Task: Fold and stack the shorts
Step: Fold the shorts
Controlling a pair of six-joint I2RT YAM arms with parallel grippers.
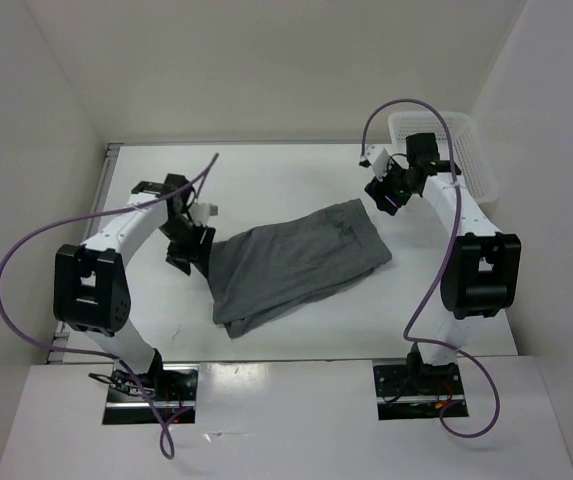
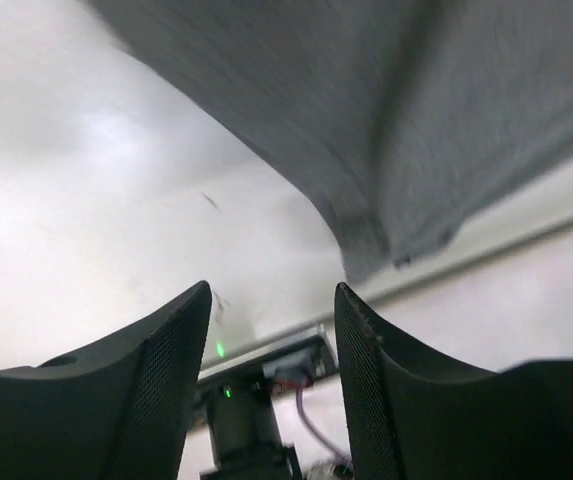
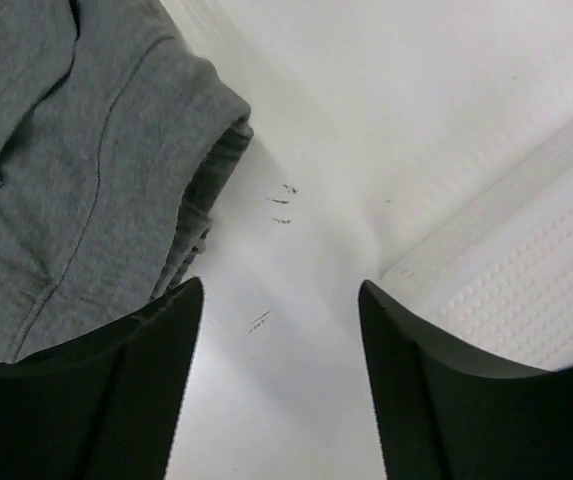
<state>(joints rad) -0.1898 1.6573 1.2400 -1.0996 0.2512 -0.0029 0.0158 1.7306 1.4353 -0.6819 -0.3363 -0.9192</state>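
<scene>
The grey shorts [image 1: 296,262] lie folded in a slanted strip across the middle of the white table [image 1: 266,175]. My left gripper [image 1: 188,250] hovers just off their left end, open with nothing between its fingers. In the left wrist view the shorts [image 2: 396,120] fill the top right above the gripper [image 2: 272,300]. My right gripper [image 1: 384,192] is open just past the shorts' upper right corner. The right wrist view shows the smooth, stitched end of the shorts [image 3: 76,170] at left, with bare table between the gripper's [image 3: 279,295] fingers.
A white mesh basket [image 1: 446,150] stands at the back right, right behind the right arm. Its dotted rim [image 3: 526,270] shows in the right wrist view. White walls close in the table on the left, the back and the right.
</scene>
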